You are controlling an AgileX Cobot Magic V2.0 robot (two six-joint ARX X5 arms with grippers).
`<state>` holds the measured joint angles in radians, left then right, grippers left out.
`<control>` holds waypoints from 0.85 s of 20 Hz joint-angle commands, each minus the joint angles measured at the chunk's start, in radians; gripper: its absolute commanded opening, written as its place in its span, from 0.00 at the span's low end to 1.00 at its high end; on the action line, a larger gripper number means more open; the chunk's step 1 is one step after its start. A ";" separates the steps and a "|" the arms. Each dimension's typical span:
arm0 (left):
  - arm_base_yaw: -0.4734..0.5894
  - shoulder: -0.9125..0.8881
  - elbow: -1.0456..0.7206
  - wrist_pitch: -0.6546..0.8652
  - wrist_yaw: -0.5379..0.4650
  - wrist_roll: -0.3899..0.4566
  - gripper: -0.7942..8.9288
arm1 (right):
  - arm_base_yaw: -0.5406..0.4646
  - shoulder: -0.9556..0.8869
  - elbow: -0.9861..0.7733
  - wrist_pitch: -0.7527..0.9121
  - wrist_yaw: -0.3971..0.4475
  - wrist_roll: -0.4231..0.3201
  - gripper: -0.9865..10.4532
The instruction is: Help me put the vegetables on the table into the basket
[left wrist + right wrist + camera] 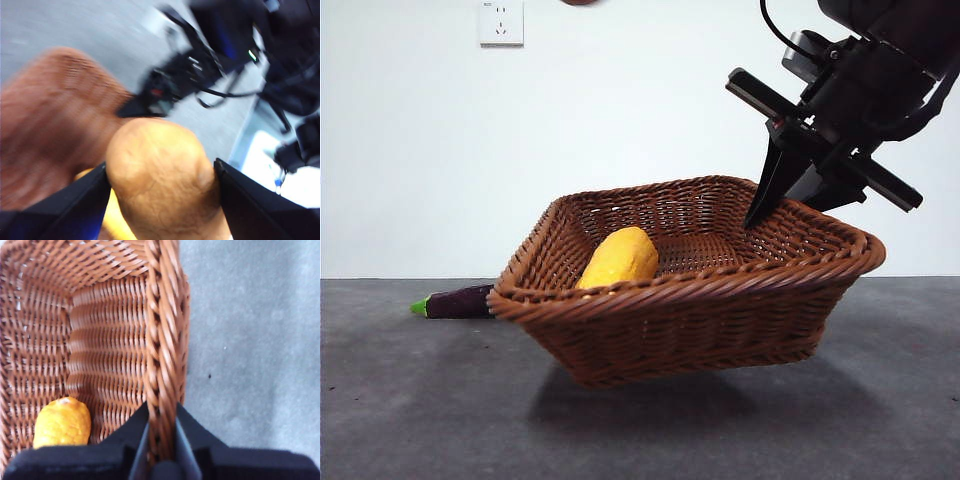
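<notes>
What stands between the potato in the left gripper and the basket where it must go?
Nothing visible does. The left gripper is shut on the potato, above the basket. The right gripper clamps the basket's rim and holds it tilted. Only the corn lies inside, with bare weave beside it.

One basket, one corn cob, one eggplant, one potato, one wall socket and two pincers, left and right.
</notes>
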<state>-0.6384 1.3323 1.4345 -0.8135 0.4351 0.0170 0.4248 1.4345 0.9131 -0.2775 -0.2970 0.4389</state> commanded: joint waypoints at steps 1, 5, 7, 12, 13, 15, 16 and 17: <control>-0.064 0.068 -0.004 0.021 -0.018 0.014 0.07 | 0.002 0.003 -0.002 0.019 -0.021 0.022 0.07; -0.122 0.240 -0.004 0.032 -0.100 0.039 0.07 | 0.001 0.003 -0.002 0.016 -0.028 0.022 0.07; -0.122 0.307 -0.004 0.058 -0.088 0.036 0.07 | 0.001 0.003 -0.002 0.020 -0.027 0.021 0.07; -0.122 0.401 -0.004 0.063 -0.087 0.036 0.07 | 0.001 0.003 -0.002 0.060 -0.025 0.026 0.07; -0.122 0.407 -0.004 0.064 -0.088 0.036 0.08 | 0.001 0.003 -0.002 0.061 -0.025 0.026 0.07; -0.122 0.417 -0.004 0.066 -0.087 0.030 0.09 | 0.001 0.003 -0.002 0.066 -0.025 0.026 0.07; -0.122 0.417 -0.004 0.067 -0.084 0.028 0.17 | 0.001 0.003 -0.002 0.069 -0.025 0.026 0.07; -0.122 0.417 -0.004 0.066 -0.064 0.029 0.33 | 0.001 0.003 -0.002 0.071 -0.025 0.026 0.07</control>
<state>-0.7593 1.7370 1.4342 -0.7540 0.3660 0.0414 0.4252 1.4349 0.9131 -0.2298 -0.3138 0.4488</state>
